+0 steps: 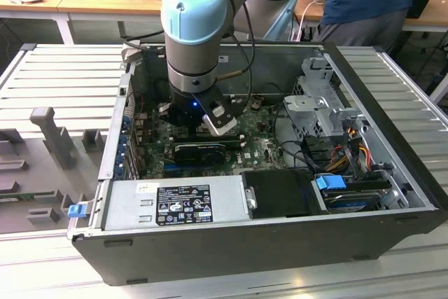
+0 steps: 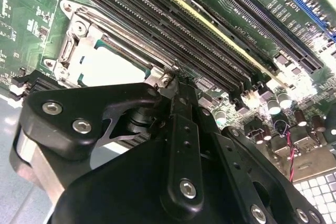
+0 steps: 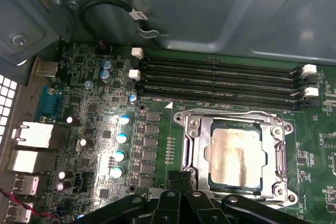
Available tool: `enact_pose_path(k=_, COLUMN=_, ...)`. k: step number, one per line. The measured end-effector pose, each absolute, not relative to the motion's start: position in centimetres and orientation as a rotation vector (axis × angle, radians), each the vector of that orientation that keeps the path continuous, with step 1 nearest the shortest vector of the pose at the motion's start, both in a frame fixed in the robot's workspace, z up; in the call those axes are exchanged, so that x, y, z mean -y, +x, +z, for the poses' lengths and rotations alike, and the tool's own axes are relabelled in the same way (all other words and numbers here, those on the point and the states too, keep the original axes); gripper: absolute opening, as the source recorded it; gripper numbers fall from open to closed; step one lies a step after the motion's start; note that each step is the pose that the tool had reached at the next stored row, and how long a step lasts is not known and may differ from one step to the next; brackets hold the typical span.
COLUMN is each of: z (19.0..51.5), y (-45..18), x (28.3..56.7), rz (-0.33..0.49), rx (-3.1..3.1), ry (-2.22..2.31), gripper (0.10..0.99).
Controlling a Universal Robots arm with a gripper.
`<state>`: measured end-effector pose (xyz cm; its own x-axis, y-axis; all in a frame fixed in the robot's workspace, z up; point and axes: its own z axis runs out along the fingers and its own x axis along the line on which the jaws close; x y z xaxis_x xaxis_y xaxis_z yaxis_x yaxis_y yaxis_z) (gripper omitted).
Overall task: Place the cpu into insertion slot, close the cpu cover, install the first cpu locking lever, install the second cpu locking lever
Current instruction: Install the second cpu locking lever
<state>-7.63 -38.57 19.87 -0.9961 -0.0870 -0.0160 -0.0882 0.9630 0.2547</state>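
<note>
We find the cpu (image 3: 234, 153) already seated in the insertion slot (image 3: 195, 157), lower right of the first wrist view — a pale, smeared-metal square, flat in its dark frame. The cpu cover (image 3: 279, 156) lies down over it, thin bright steel with a central window. The pincer (image 3: 181, 181) sits at the socket's near edge, fingers pressed together and empty. In our judgement a lever is the step in hand — push steadily along its arc, low, clear of the black memory slots (image 3: 220, 80) ribbed above.

Some print can be made out on the board, but not the fine print on the power supply's label (image 1: 183, 204).
</note>
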Motion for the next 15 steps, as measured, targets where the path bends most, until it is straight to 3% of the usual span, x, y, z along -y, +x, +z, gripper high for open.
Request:
enact_pose_path(k=11, z=20.0, y=-7.7, x=38.6, rz=0.404, rx=-3.107, ry=-0.139, gripper=0.106)
enact_pose_path(k=15, z=21.6, y=-7.7, x=38.6, rz=0.405, rx=-3.107, ry=-0.139, gripper=0.106)
